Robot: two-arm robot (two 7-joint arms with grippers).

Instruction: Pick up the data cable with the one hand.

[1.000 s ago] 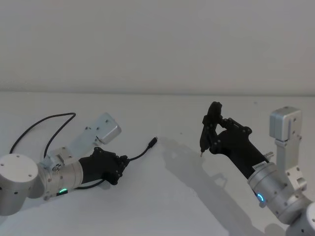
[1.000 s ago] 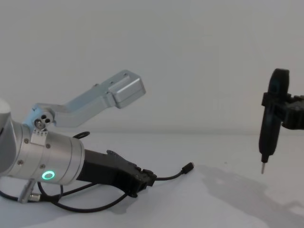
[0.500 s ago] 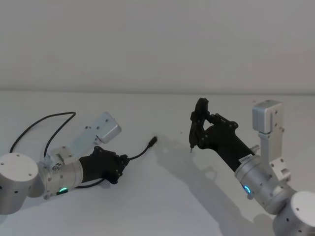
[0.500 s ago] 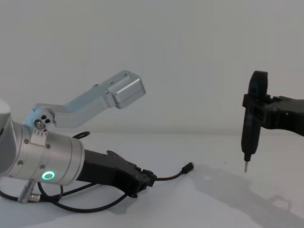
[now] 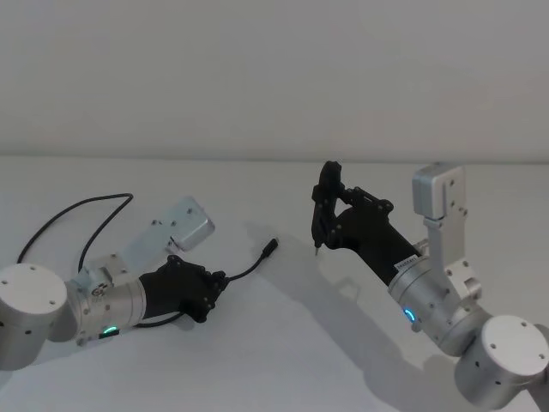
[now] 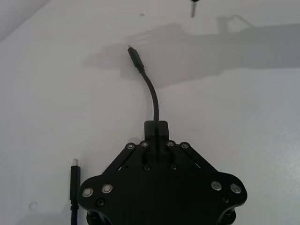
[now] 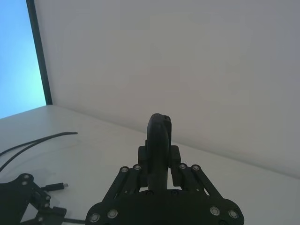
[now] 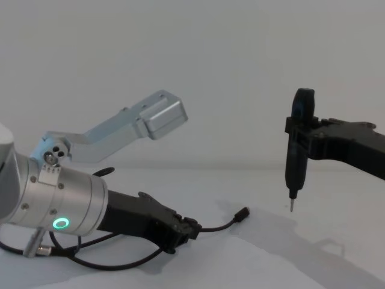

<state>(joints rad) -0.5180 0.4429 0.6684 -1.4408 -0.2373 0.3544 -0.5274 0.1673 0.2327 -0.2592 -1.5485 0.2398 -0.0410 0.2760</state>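
Well, from where I stand the white table (image 5: 283, 360) carries the whole business. The left arm (image 8: 66, 201), a fat silver cylinder with its green ring light (image 8: 60, 223) glowing, lies low and nearly flat across the table's left side. The right arm (image 5: 429, 300) reaches in from the other side, well clear of the surface. Its right gripper (image 5: 329, 209) is clamped around a slim upright pin-tipped tool (image 8: 296, 147), whose tip hangs above the table, near the cable's free end but apart from it. The left gripper (image 6: 156, 125) is the one at work: its blocky fingers are drawn in narrow and pinch the data cable (image 5: 244, 268), which comes out from between the tips. The rest of the cord trails back in loose curves beside and behind the left arm, resting on the table. So the grasp looks made, I'd say, but not the lift, since gripper and cord are both down at table level. The small plug (image 6: 132, 52) at the near end juts forward past the fingers, and the other plug (image 6: 74, 176) lies just beside the gripper's body.
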